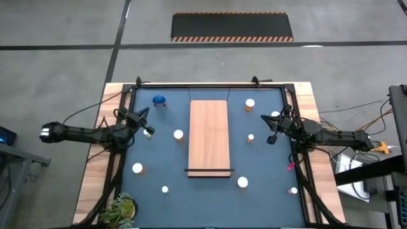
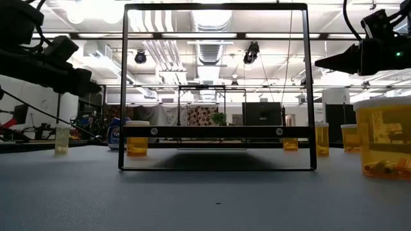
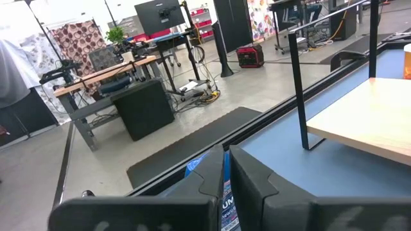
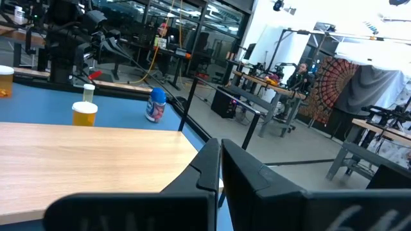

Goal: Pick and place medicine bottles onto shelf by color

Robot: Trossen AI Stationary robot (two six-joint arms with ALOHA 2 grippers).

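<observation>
The left gripper (image 1: 147, 131) hangs clenched on nothing above the blue mat, with the blue bottle (image 1: 159, 101) just beyond it toward the far edge, one white-capped orange bottle (image 1: 179, 135) beside it toward the centre, and the shelf (image 1: 208, 137) farther that way. The right gripper (image 1: 271, 138) is likewise clenched and empty on the shelf's other side, with a small orange bottle (image 1: 251, 137) between it and the board and a white-capped bottle (image 1: 275, 116) close by its far side. The remaining medicine bottles (image 1: 243, 182) stand scattered on the mat, none on the shelf.
</observation>
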